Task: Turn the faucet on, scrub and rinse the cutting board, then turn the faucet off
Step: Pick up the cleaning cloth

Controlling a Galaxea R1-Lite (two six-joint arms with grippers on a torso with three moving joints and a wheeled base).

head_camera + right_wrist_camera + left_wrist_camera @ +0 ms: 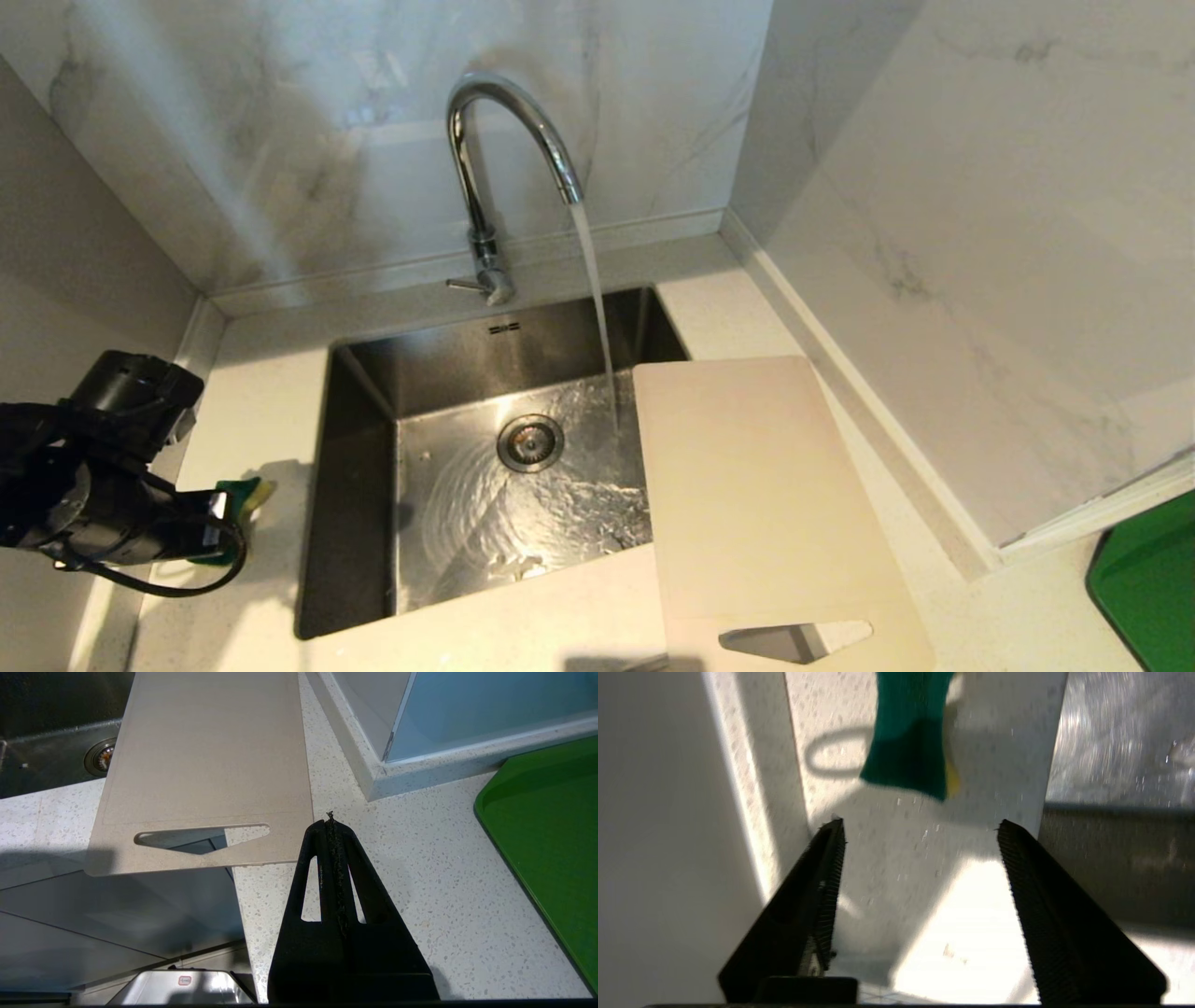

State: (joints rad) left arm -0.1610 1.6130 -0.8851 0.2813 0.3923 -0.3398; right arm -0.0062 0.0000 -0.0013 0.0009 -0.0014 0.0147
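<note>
The chrome faucet (504, 140) stands behind the sink, and water runs from its spout into the basin. Its thin lever (462, 284) sticks out to the left at the base. The cream cutting board (756, 485) lies flat over the sink's right rim and the counter, its handle slot toward the front edge. My left gripper (919, 823) is open and empty above the counter left of the sink, a short way from a green and yellow sponge (908, 746). My right gripper (331, 821) is shut and empty, just right of the cutting board (205, 756).
The steel sink (364, 448) has a wet floor and a round drain. A green tray (1148, 579) lies on the counter at the far right. Marble walls close in behind and on the right. My left arm (103, 485) hangs near the left wall.
</note>
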